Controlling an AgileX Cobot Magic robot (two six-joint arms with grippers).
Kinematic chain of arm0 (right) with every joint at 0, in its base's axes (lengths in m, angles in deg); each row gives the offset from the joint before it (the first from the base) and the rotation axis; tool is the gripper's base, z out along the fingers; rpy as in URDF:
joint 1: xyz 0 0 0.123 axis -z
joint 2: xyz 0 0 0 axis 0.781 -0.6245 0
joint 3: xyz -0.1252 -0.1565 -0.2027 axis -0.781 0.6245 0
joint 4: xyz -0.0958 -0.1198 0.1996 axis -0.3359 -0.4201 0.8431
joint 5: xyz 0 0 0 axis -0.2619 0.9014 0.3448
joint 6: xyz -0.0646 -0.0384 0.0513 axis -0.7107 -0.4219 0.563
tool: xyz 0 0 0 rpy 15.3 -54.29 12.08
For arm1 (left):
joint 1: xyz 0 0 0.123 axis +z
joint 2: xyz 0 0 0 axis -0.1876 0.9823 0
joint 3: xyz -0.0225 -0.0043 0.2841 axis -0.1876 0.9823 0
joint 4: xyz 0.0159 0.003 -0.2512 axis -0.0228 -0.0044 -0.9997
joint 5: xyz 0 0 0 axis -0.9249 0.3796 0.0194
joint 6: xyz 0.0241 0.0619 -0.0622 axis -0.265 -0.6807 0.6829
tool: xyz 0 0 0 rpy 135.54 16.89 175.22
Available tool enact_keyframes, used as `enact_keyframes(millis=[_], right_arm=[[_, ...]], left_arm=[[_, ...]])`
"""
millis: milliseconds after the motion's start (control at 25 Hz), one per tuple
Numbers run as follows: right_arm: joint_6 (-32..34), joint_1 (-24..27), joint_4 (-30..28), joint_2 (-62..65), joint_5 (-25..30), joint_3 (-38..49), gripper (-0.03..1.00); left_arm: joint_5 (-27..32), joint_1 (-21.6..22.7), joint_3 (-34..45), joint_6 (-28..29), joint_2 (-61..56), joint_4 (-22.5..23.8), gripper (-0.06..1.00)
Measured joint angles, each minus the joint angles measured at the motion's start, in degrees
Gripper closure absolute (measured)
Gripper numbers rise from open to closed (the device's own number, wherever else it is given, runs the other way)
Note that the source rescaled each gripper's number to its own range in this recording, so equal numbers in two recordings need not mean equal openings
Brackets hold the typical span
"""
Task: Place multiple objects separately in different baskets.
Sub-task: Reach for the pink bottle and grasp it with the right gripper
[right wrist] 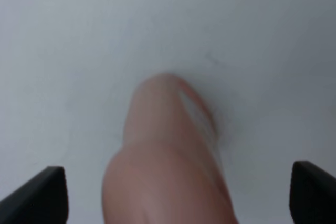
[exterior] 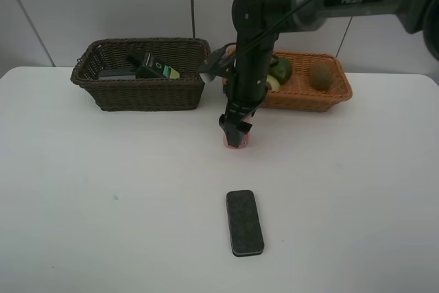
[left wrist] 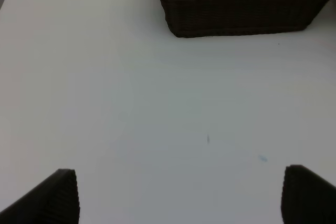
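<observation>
A pink bottle (exterior: 236,142) stands on the white table, and my right gripper (exterior: 235,130) hangs straight down over it, open. In the right wrist view the bottle (right wrist: 168,150) is a blurred pink shape between the two wide-apart fingertips (right wrist: 47,192), which do not touch it. A black eraser (exterior: 245,222) lies flat nearer the front. The dark brown basket (exterior: 137,94) holds a dark green pump bottle (exterior: 154,66). The orange-tan basket (exterior: 309,97) holds a green avocado (exterior: 281,68) and a brown kiwi (exterior: 319,75). My left gripper (left wrist: 181,198) is open over bare table.
The dark basket's wall (left wrist: 236,14) shows at the far side of the left wrist view. The right arm (exterior: 250,46) crosses in front of the gap between the two baskets. A white wall stands behind the table.
</observation>
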Motion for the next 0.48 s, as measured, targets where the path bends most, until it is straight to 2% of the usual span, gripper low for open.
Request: enact_keyframes(millis=[80,160,200,280,360,480], right_arm=[[0.00,0.00,0.00,0.00,-0.11,0.00,0.00],[0.00,0.00,0.00,0.00,-0.37,0.00,0.13],[0.15,0.00,0.00,0.00,-0.56,0.00,0.25],[0.15,0.00,0.01,0.00,-1.01,0.00,0.57],[0.19,0.00,0.08,0.00,-1.32,0.00,0.96],[0.38,0.04,0.08,0.00,-1.86,0.00,0.97]], left_arm=[[0.00,0.00,0.00,0.00,0.00,0.00,-0.06],[0.00,0.00,0.00,0.00,0.00,0.00,-0.06],[0.00,0.00,0.00,0.00,0.00,0.00,-0.06],[0.00,0.00,0.00,0.00,0.00,0.00,-0.06],[0.00,0.00,0.00,0.00,0.00,0.00,-0.06],[0.00,0.00,0.00,0.00,0.00,0.00,-0.06]])
